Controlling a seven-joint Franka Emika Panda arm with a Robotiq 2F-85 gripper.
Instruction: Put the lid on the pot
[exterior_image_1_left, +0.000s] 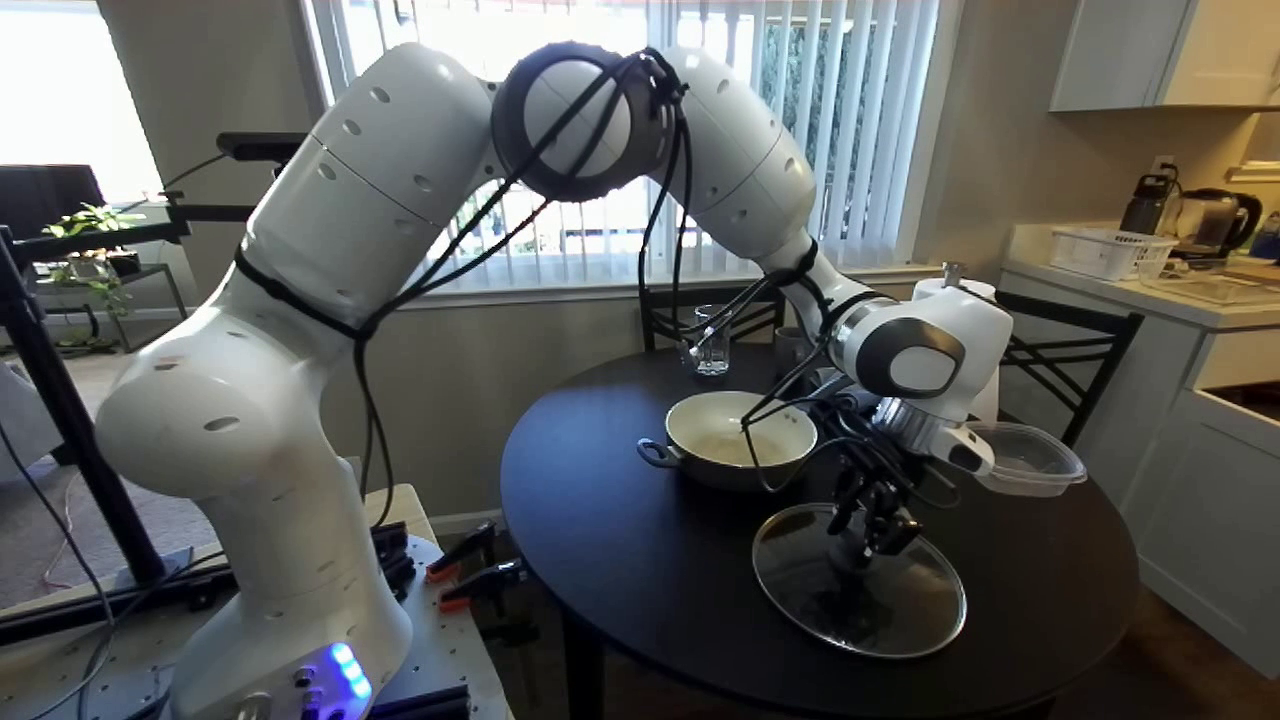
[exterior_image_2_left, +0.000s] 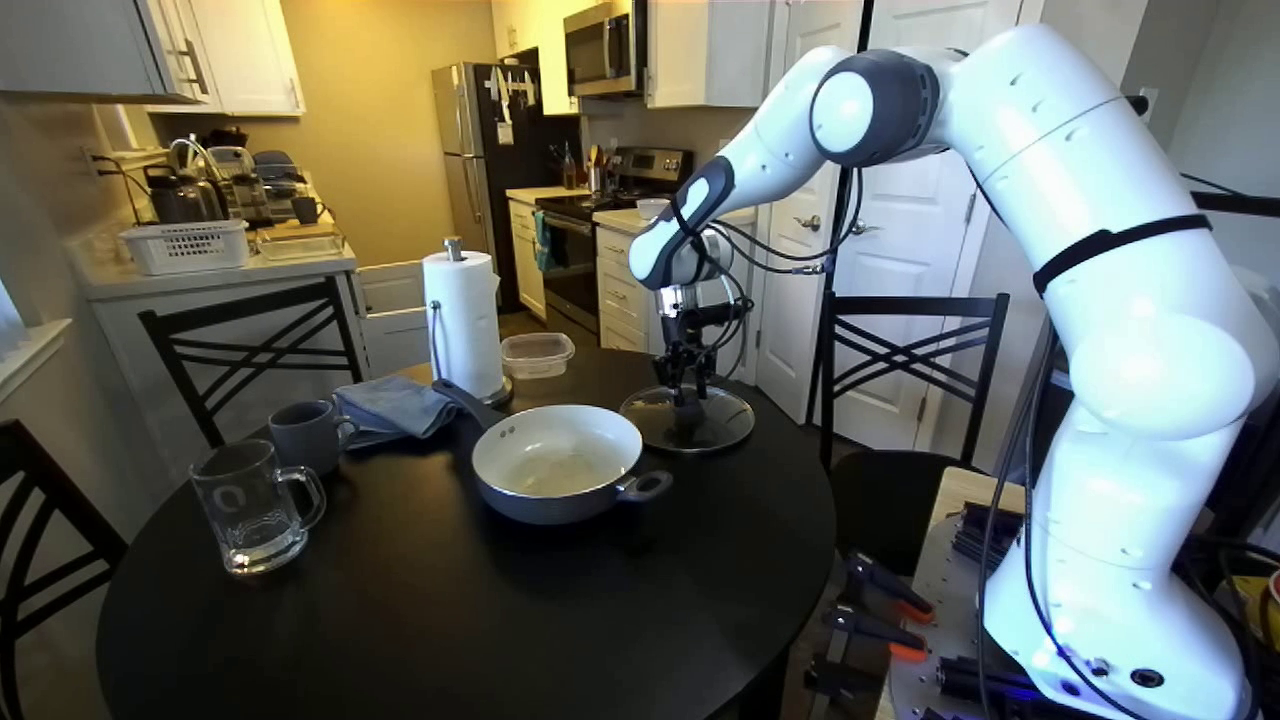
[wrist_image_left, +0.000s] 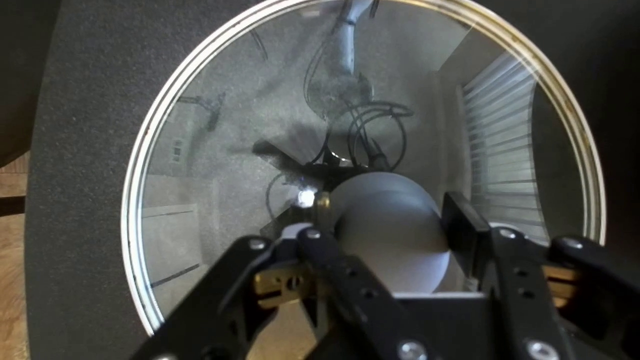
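Tool (wrist_image_left: 393, 215), w/ lid (wrist_image_left: 350, 145) pt. hidden behind

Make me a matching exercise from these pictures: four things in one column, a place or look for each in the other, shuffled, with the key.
1. Pot
2. Lid
3. Paper towel roll
4. Glass mug

A. Clear, beside the grey mug
B. White, standing upright
C. Uncovered, pale inside
D. Beneath the gripper

Pairs: 1-C; 2-D; 3-B; 4-A

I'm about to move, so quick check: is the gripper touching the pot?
Apart. In an exterior view, part of the lid shows in the gap between the gripper and the pot.
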